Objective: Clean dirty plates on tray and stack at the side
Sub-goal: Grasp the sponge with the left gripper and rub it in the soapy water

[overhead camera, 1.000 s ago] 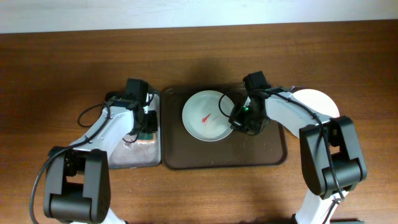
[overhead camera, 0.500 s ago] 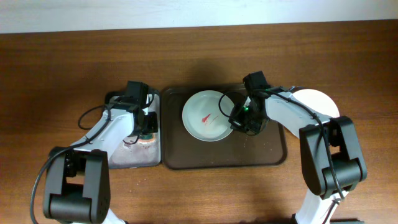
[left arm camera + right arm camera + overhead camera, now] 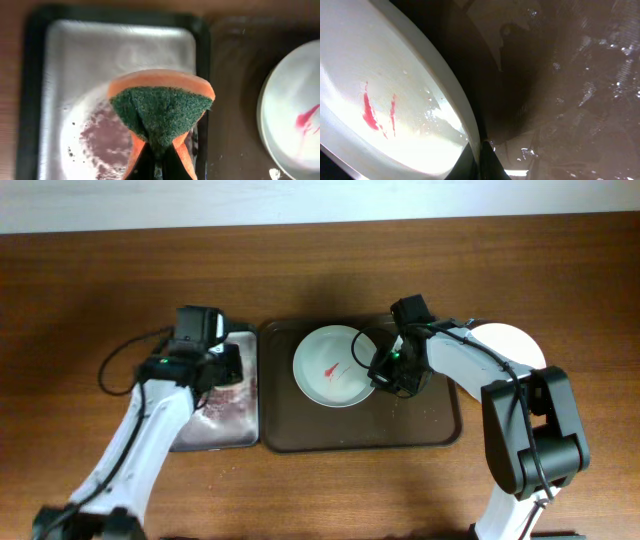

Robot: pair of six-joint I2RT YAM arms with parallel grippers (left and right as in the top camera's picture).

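A white plate with a red sauce smear lies on the dark brown tray. My right gripper is shut on the plate's right rim; the right wrist view shows the rim pinched between the fingers and the red smear. A clean white plate sits on the table right of the tray. My left gripper is shut on an orange sponge with a green scouring face, held above the grey metal tray. The smeared plate shows at the right edge of the left wrist view.
The grey metal tray has a reddish wet stain and lies directly left of the brown tray. Bare wooden table surrounds both trays. Cables loop beside both arms.
My left gripper has lifted the sponge off the grey tray and the left arm has shifted left. The right gripper and plate have not moved.
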